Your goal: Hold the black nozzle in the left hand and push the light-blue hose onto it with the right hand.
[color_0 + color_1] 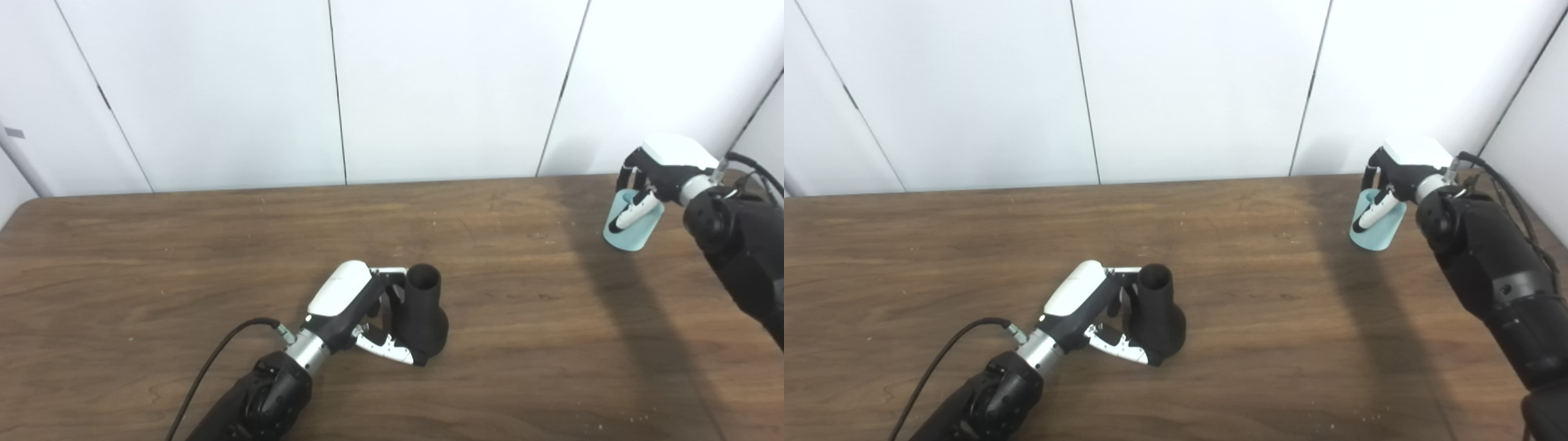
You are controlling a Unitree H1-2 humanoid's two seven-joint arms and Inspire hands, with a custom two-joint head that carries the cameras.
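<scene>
The black nozzle (425,318) stands upright near the table's middle, narrow open end up and wide base on the wood. My left hand (352,300) is shut on it from the left, with fingers (392,272) curled behind its neck and the thumb (386,348) against its base. At the far right, the light-blue hose (638,236), a short tilted tube, is in my right hand (664,166). That thumb (634,213) lies across its front and the fingers reach behind its rim. Whether its lower end rests on the table is unclear. The same hose (1381,234) appears in the right eye view.
The brown wooden table (184,257) ends at a white panelled wall close behind. A black cable (211,361) runs from my left wrist toward the front edge. A wide stretch of bare wood lies between nozzle and hose.
</scene>
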